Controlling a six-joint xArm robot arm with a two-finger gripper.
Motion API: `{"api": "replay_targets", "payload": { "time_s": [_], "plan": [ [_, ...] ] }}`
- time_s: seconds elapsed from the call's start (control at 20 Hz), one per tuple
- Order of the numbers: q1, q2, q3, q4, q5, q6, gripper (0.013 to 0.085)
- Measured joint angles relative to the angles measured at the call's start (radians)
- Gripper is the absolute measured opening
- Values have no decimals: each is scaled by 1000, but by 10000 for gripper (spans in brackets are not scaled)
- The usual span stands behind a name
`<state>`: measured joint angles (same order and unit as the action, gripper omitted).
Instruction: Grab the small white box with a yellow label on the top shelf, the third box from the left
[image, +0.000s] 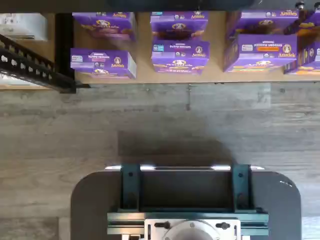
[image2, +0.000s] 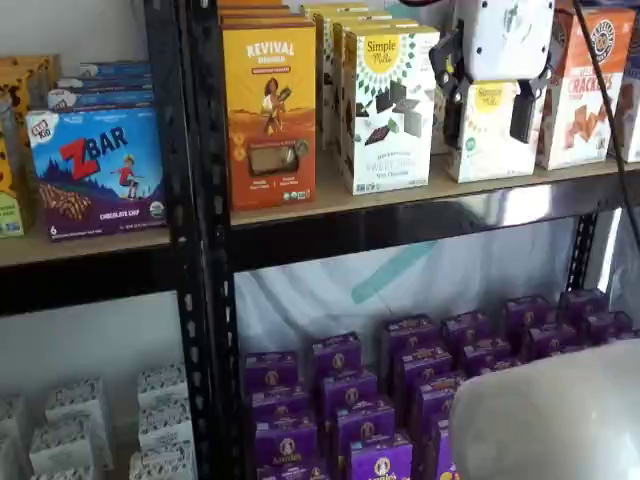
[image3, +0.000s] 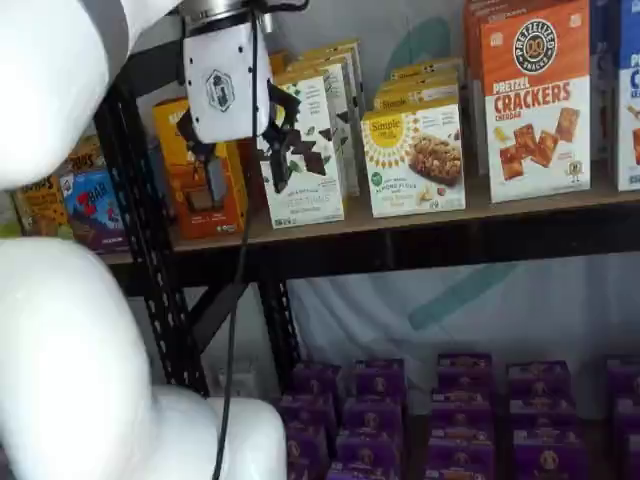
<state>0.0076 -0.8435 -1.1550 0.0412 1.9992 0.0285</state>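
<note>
The small white box (image2: 490, 158) with a yellow label stands on the top shelf (image2: 400, 196), between a taller white box and a cracker box. It also shows in a shelf view (image3: 413, 160), where pale cookies are pictured on its front. My gripper (image2: 487, 125) hangs in front of the shelf, its two black fingers apart with a plain gap, empty. In a shelf view the box shows through that gap; in a shelf view the gripper (image3: 243, 170) sits well left of the box, so it is apart from it. The wrist view shows neither.
A taller white box with chocolate squares (image2: 388, 105) and an orange Revival box (image2: 268, 110) stand left of the small box, a white-and-orange cracker box (image2: 578, 90) right. Purple Annie's boxes (image: 180, 50) fill the low shelf. A black upright (image2: 195, 200) and my white arm (image3: 70, 330) are close.
</note>
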Motion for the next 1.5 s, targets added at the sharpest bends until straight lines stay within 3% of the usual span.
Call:
{"api": "replay_targets", "payload": {
  "time_s": [0.05, 0.1, 0.15, 0.25, 0.5, 0.55, 0.8, 1.0, 1.15, 1.5],
  "plan": [
    [-6, 1, -1, 7, 2, -3, 850],
    [-55, 8, -6, 58, 16, -25, 850],
    [-71, 10, -7, 80, 21, -34, 850],
    [-68, 11, -8, 81, 22, -33, 850],
    [-23, 8, -5, 37, 10, -8, 850],
    [9, 3, 1, 1, -6, 8, 850],
    [24, 0, 15, -42, -51, 7, 850],
    [-32, 27, 25, -73, -128, -54, 850],
    [-107, 74, 15, -74, -194, -125, 850],
    [-207, 163, -27, -62, -249, -222, 850]
  ]
}}
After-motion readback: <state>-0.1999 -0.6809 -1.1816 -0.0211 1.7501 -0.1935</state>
